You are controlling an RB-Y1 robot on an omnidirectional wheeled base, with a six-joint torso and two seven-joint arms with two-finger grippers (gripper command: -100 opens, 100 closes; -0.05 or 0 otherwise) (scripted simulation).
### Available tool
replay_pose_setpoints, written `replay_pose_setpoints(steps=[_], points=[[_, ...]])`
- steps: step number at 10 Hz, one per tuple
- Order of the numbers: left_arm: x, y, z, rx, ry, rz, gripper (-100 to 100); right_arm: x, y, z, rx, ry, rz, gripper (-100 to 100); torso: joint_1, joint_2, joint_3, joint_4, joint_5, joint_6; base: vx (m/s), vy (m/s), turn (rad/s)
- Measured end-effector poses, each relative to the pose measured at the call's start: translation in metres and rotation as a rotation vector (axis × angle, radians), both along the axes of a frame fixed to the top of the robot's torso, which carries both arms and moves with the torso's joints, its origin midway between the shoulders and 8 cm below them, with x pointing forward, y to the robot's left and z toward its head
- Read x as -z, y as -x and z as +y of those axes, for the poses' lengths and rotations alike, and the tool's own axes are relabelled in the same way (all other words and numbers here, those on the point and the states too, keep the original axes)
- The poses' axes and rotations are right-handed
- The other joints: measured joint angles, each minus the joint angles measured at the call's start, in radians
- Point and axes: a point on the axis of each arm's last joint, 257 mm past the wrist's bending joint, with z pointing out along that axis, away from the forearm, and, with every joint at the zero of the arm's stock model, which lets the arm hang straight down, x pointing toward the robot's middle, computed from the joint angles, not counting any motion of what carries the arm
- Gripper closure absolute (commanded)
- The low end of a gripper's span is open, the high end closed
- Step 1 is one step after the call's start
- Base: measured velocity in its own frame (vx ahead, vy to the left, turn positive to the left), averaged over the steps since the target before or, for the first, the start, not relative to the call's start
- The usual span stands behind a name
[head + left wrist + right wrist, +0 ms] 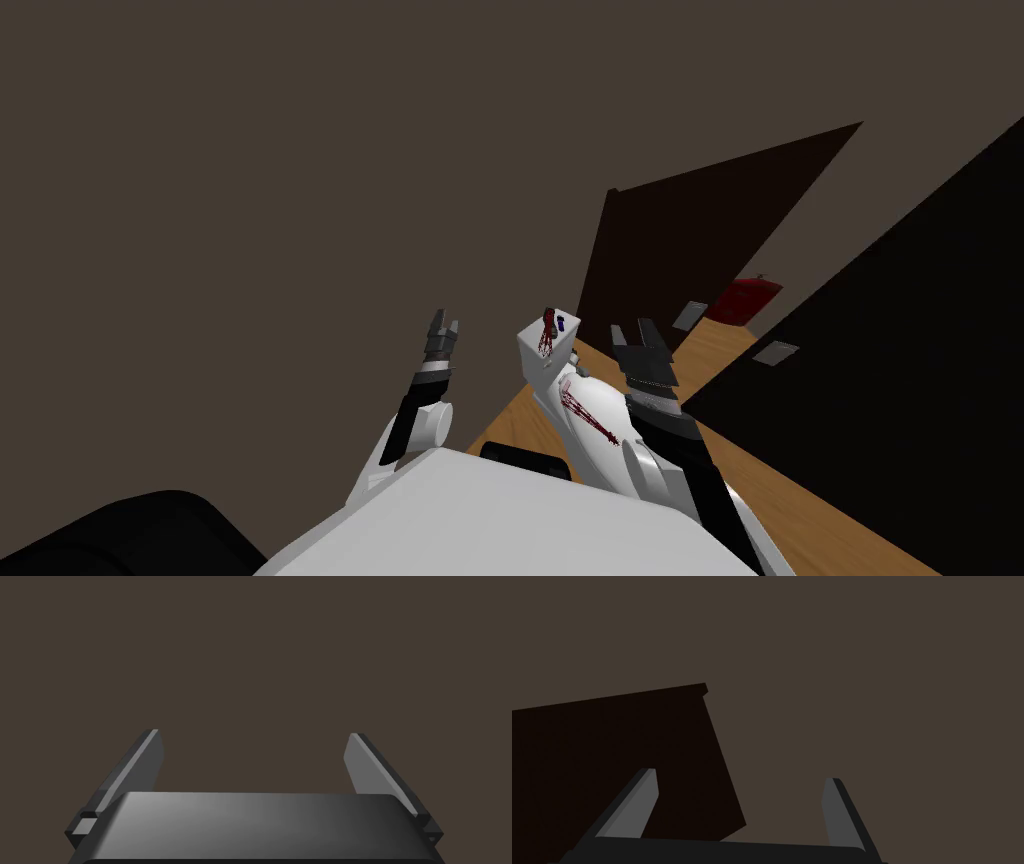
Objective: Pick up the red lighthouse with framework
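Note:
A small red lighthouse with lattice framework (548,333) stands on top of a narrow white stand (545,362), next to a tiny blue thing (562,323). A longer red lattice shape (588,412) lies on the white rounded form just below the stand; I cannot tell what it is. My right gripper (632,328) (739,773) is open, beside the stand on its right and apart from it. My left gripper (445,322) (255,733) is open too, to the left of the stand, facing a flat brown wall.
A dark brown door panel (700,230) (612,766) rises behind the stand. On the wooden floor (800,500) lie a red object (745,298) and two flat grey squares (690,315) (775,351). A black area (900,350) lies to the right.

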Motion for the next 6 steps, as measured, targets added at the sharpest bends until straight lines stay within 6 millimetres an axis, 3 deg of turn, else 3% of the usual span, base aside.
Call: replay_pose_setpoints(steps=[2, 6], points=[[0.0, 0.0, 0.0, 0.0, 0.0, 0.0, 0, 0.011, -0.004, -0.002, 0.003, 0.055, 0.049, -100, 0.003, 0.001, 0.001, 0.0, 0.001, 0.0, -0.017, 0.064, 0.114], [0.0, 0.0, 0.0, 0.0, 0.0, 0.0, 0, 0.043, -0.013, -0.025, 0.056, 0.15, 0.187, -100, 0.005, 0.002, 0.001, 0.0, 0.001, 0.0, -0.028, 0.08, 0.173]])
